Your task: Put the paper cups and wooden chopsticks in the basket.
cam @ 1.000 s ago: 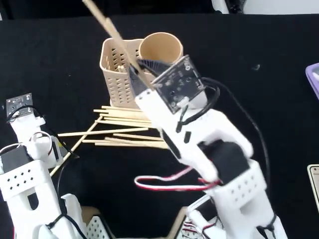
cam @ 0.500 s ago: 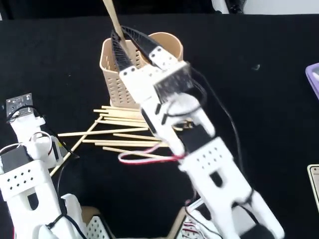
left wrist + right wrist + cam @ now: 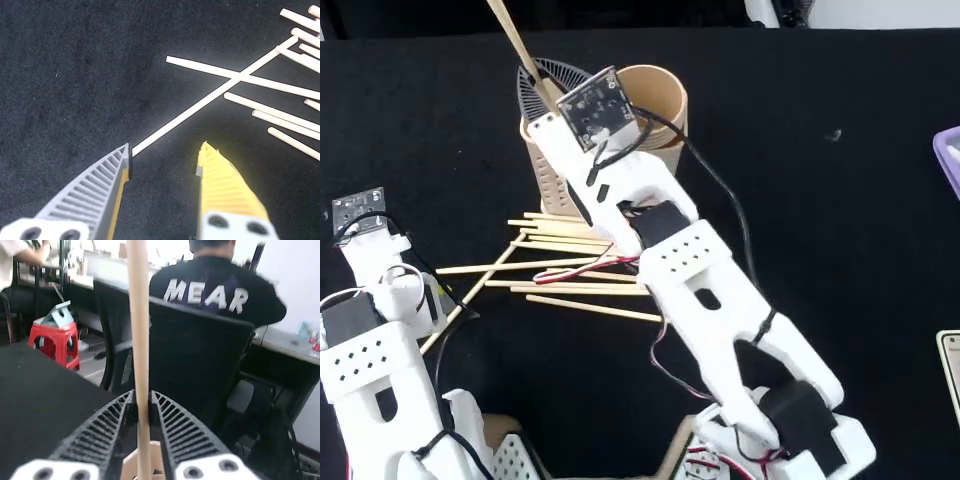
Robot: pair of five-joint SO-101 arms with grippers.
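Note:
The beige perforated basket [image 3: 552, 170] stands at the table's back, with a paper cup [image 3: 660, 95] inside its right part. My right gripper [image 3: 542, 88] hovers over the basket, shut on a wooden chopstick [image 3: 512, 35] that points steeply up; in the right wrist view the chopstick [image 3: 138, 340] is pinched between the black fingers [image 3: 172, 432]. Several more chopsticks [image 3: 560, 268] lie scattered in front of the basket. My left gripper [image 3: 162, 160] is open just above the table, near the end of one loose chopstick [image 3: 210, 97].
A purple object [image 3: 950, 155] sits at the right edge and a pale item [image 3: 952, 365] lower down on the right. Black cloth covers the table [image 3: 840, 220], with free room on the right and far left.
The right arm has swung left and stretched toward the back, carrying the chopstick from in front of the cup to over the basket. The left arm has stayed still.

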